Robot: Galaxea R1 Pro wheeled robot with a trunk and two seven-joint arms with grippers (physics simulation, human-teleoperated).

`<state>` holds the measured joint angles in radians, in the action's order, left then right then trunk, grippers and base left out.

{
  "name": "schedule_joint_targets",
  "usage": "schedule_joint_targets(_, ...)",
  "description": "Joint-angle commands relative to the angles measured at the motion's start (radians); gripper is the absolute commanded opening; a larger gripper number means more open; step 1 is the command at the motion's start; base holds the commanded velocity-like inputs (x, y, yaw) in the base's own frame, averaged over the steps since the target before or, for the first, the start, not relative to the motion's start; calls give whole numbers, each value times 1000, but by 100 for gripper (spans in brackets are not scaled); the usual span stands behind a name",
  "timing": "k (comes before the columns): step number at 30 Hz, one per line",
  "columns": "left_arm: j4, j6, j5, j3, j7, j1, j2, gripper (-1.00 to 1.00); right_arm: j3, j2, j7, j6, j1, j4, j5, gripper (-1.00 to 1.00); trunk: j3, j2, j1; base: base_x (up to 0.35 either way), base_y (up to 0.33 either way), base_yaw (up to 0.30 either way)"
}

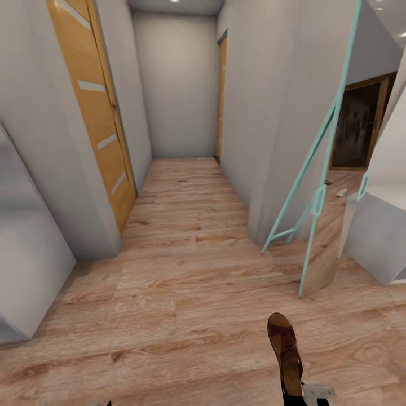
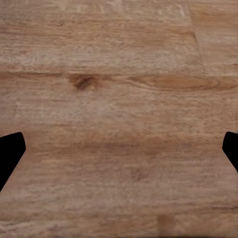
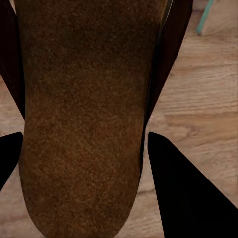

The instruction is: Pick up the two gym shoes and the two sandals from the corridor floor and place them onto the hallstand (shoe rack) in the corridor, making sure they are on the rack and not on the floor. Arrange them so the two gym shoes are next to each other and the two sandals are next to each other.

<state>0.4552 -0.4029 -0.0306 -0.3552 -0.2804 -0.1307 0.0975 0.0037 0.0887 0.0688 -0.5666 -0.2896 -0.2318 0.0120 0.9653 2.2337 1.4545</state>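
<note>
My right gripper [image 1: 303,395] is at the bottom edge of the head view, shut on one dark brown sandal [image 1: 285,344]. The sandal sticks out forward, above the corridor floor [image 1: 186,265]. In the right wrist view the sandal [image 3: 84,114] lies lengthwise between the two black fingers [image 3: 183,198] of the right gripper [image 3: 82,163]. My left gripper [image 2: 119,148] is open over bare wood planks [image 2: 119,89], with its black fingertips [image 2: 10,148] at either edge of the left wrist view. The gym shoes and the other sandal are out of view.
A corridor runs ahead between grey walls, with wooden doors on the left [image 1: 96,107] and far right [image 1: 221,96]. A teal-framed mirror [image 1: 321,225] leans at the right by a white cabinet [image 1: 378,237]. A grey-white unit [image 1: 28,259] stands at the left.
</note>
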Motion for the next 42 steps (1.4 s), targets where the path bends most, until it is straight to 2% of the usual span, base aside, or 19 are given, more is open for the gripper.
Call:
schedule_joint_targets(1, -1, -2, -3, -8, -10, -1, -1, 100, 1, 0, 3, -3, 0, 0, -1, -100, 1, 0, 0, 0, 0, 277)
schedule_joint_targets(42, -4, -2, -3, -8, -10, -1, -1, 100, 1, 0, 3, -3, 0, 0, -1, -100, 1, 0, 0, 0, 0, 278)
